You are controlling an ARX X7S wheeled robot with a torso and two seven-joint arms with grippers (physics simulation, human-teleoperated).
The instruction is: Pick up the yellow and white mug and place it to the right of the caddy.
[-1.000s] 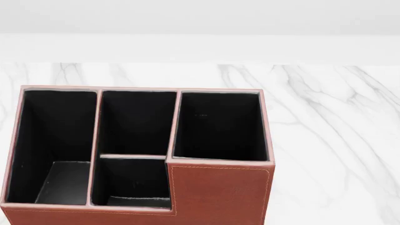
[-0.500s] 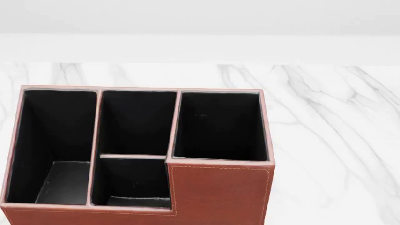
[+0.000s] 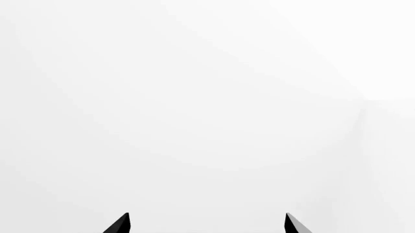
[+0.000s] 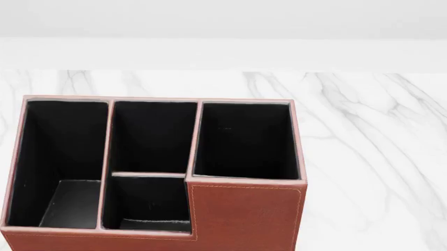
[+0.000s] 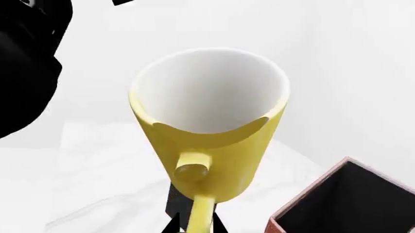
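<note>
Mug [image 5: 211, 126] fills my right wrist view, yellow outside and white inside, its handle running down between the dark tips of the right jaws [image 5: 193, 224], which stand narrow around that handle. I judge they are holding the mug by it, lifted clear of the marble bench [image 5: 97, 184]. A corner of the caddy [image 5: 337, 204] shows just beyond the jaws and lower than the mug. In the head view the caddy [image 4: 244, 214] sits alone on the bench, with bare marble to its right; neither arm nor mug shows there. The left jaws [image 3: 206, 224] stand wide with nothing between them, facing blank white.

My worry is the grip: a thin handle pinched at the tips could let the mug swing or slip if I move fast. The caddy's taller corner is close, so a low path risks clipping it. I also cannot see the mug from the head camera, so judging the set-down spot is harder.
</note>
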